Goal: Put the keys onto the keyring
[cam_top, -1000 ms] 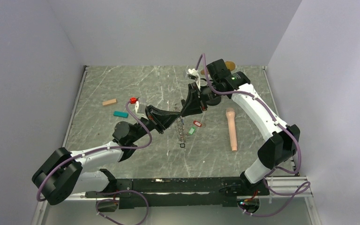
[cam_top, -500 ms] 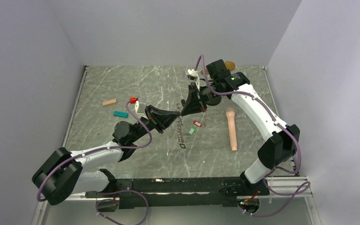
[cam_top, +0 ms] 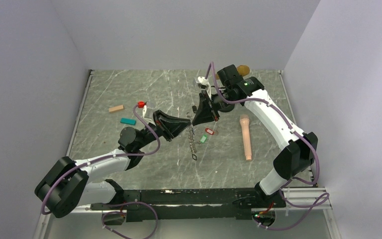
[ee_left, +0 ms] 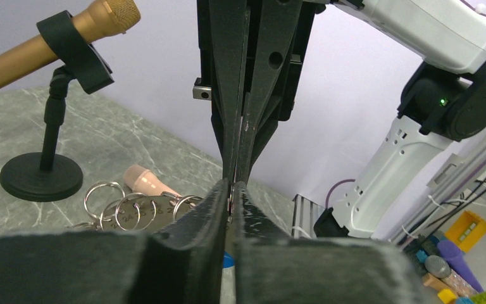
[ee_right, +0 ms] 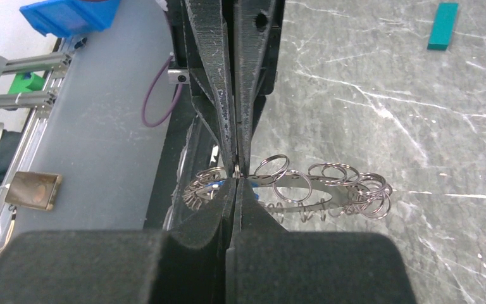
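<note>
My left gripper (cam_top: pixel 189 121) and right gripper (cam_top: pixel 194 120) meet tip to tip above the table's middle. Both are shut on the top end of the keyring (cam_top: pixel 193 144), which hangs below them. From the right wrist it shows as a long metal strip with several split rings (ee_right: pixel 304 190). It also shows in the left wrist view (ee_left: pixel 130 212). A thin piece of metal sits between my left gripper's (ee_left: pixel 231 189) tips. A blue tag (ee_right: pixel 214 185) shows just beneath the grip; what it hangs on I cannot tell. The red-tagged key (cam_top: pixel 209 131) and green-tagged key (cam_top: pixel 203 140) lie on the table, right of the keyring.
A pink microphone (cam_top: pixel 245 137) lies to the right. A gold microphone on a black stand (ee_left: pixel 41 177) is at the back. A tan block (cam_top: pixel 116 108) and a teal block (cam_top: pixel 128 121) lie to the left.
The right wrist has turned a little and the keyring now hangs straighter. The grippers have stayed tip to tip.
</note>
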You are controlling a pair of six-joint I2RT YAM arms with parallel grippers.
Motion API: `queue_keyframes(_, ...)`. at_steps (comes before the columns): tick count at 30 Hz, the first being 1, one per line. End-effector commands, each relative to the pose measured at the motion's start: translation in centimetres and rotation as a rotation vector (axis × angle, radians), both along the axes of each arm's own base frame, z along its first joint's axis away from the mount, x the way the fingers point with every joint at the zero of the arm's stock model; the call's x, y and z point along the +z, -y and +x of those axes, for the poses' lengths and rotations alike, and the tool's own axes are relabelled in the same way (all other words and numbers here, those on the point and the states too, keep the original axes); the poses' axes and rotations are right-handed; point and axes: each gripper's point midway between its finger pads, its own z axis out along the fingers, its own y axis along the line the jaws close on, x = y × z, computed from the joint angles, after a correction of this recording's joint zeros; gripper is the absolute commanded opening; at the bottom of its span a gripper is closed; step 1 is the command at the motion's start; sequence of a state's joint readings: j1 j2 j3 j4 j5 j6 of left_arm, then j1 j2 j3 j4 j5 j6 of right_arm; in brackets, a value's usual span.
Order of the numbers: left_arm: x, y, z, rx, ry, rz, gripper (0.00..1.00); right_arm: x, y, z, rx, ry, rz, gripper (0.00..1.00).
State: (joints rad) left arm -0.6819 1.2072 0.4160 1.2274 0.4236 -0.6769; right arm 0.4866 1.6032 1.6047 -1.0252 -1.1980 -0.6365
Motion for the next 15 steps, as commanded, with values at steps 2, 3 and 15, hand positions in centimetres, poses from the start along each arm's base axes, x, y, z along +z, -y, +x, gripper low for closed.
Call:
queue_keyframes(2, 3.3, -0.5, -1.4, -0.121, 0.096, -0.030, 0.28, 0.9, 0.5, -0.6, 0.020, 0.061, -0.011, 0.00)
queue_keyframes(3, 3.1, -0.5, -1.5, -0.133, 0.099, -0.008, 0.30, 0.7, 0.6, -0.6, 0.023, 0.064, -0.018, 0.00)
queue_keyframes(15, -1.0, -0.9, -2.8, -0.276, 0.158, 0.550, 0.37, -0.5, 1.5, -0.5, 0.066, 0.175, -0.150, 0.00)
